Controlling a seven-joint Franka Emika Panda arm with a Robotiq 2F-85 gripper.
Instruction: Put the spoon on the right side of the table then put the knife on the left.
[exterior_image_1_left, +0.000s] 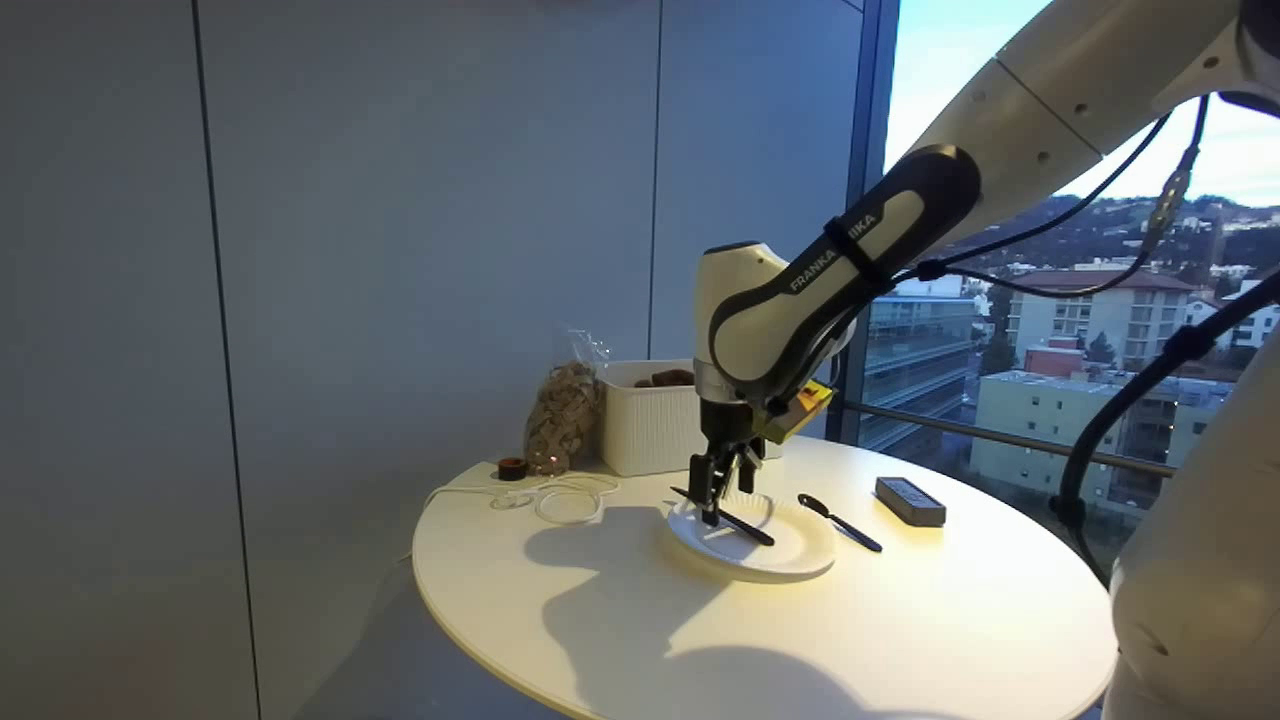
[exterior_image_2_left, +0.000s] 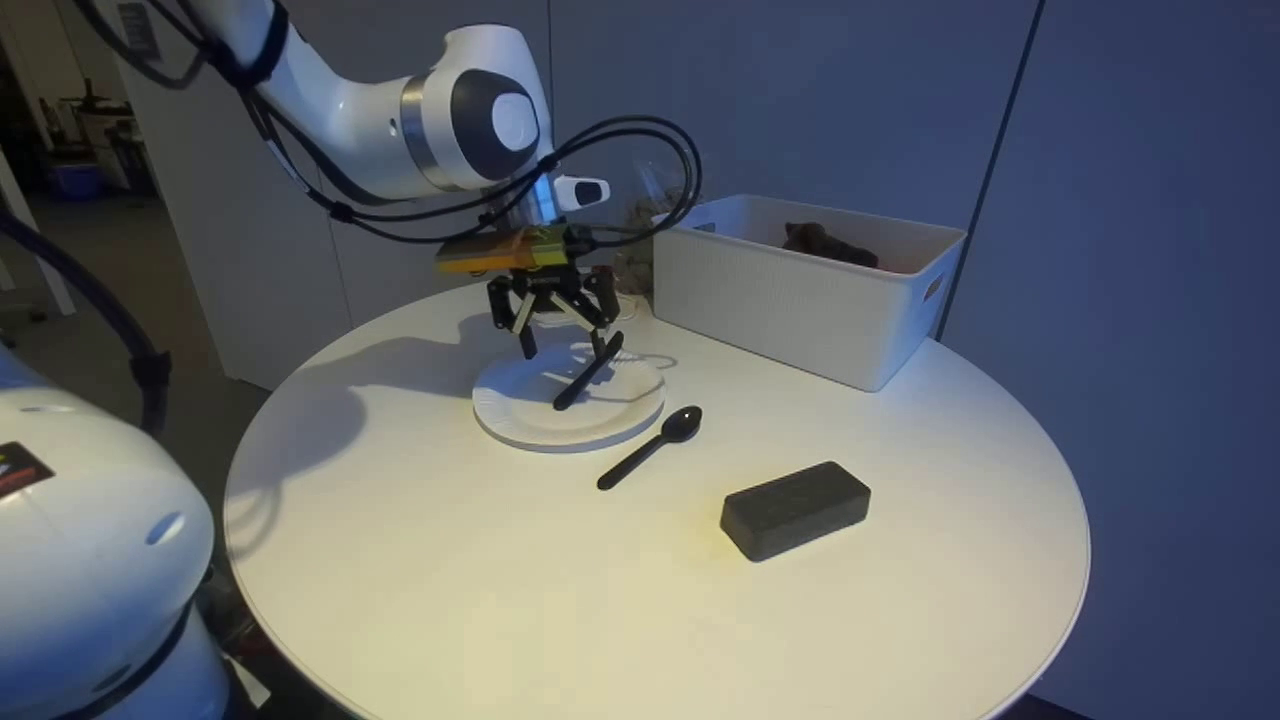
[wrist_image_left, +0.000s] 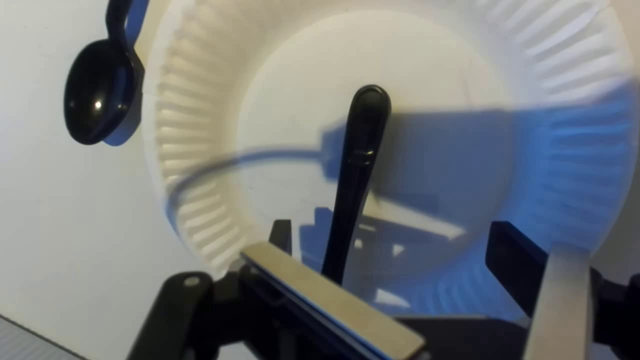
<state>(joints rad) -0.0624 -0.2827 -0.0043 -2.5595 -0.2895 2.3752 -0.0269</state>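
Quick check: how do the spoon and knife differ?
The spoon lies on the table; the knife lies on the plate. The spoon has a broad rounded bowl; the knife shows none. In the wrist view, the end effector straddles the knife, not the spoon. Both are glossy black.

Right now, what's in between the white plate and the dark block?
The black spoon lies on the table between the white plate and the dark block. It shows in both exterior views.
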